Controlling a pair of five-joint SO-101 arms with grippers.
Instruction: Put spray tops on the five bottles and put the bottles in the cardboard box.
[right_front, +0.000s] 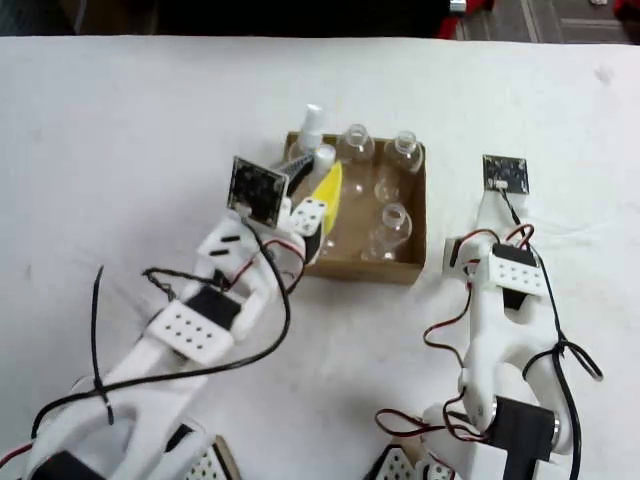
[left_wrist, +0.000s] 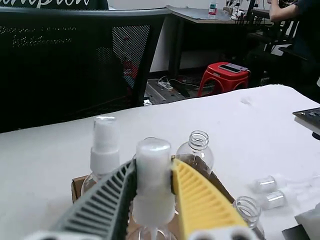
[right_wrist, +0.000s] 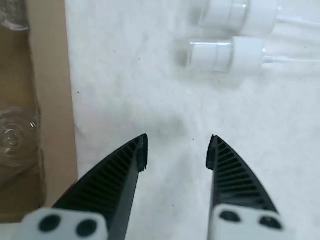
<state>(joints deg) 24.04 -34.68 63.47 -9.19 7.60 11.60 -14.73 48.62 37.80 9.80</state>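
The cardboard box (right_front: 408, 262) holds several clear bottles. One bottle at its far left corner wears a white spray top (right_front: 312, 122) (left_wrist: 104, 145). Beside it, my left gripper (right_front: 316, 168) (left_wrist: 152, 187), one finger grey and one yellow, is shut on a second spray top (left_wrist: 154, 170) that is held just above a bottle in the box. Open-necked bottles (right_front: 355, 142) (left_wrist: 198, 146) stand behind and to the right. My right gripper (right_wrist: 177, 147) hangs open over bare table just right of the box wall (right_wrist: 50, 100). Two loose spray tops (right_wrist: 225, 54) (left_wrist: 267, 186) lie a little ahead of it.
White cloth covers the table (right_front: 120, 150). The right arm (right_front: 515, 275) stands close to the box's right wall, and its camera board (right_front: 505, 172) hangs over the loose tops. Red and black cables (right_front: 250, 330) trail along both arms. A black chair (left_wrist: 75, 55) stands beyond the table's far edge.
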